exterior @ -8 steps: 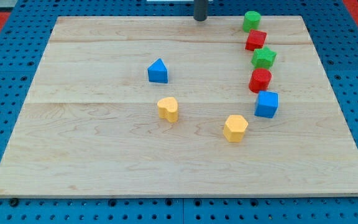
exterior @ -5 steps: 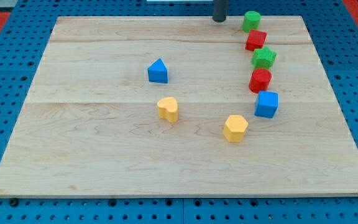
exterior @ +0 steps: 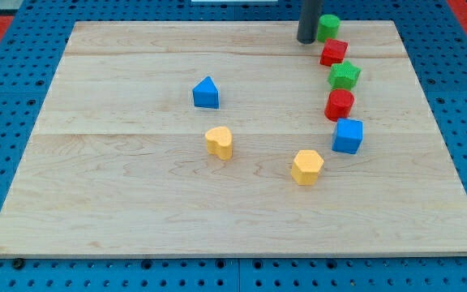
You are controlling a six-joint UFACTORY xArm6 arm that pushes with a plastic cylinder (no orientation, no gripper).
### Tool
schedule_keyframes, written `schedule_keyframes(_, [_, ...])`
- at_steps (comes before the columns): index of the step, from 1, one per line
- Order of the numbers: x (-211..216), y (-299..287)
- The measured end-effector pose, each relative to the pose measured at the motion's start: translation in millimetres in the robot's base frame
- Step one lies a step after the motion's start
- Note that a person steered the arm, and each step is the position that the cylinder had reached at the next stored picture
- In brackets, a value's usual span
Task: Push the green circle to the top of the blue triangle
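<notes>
My tip has been slid rightward along the upper edge and is now parked just left of the green circle, upper right. No fingers here, nothing's grasped. Blue triangle sits untouched, left of centre.

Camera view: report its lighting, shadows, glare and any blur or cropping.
Camera view: lighting is even and soft, with only faint shadows under the blocks and no strong glare on the wooden board. The blue triangle and green circle look sharp. My tip, just to the view's left of the green circle, is in focus; the rod is cropped by the view's top edge.
</notes>
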State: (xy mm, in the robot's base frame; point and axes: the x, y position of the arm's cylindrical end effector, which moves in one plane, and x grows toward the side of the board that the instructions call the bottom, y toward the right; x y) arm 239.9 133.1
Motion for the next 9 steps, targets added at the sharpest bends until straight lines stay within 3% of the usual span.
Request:
schedule_keyframes(4, [-3, 136])
schedule_keyframes(5, [-5, 144])
schedule_keyframes(6, [-38, 158])
schedule_keyframes(7, [-49, 141])
schedule_keyframes(9, [-49, 8])
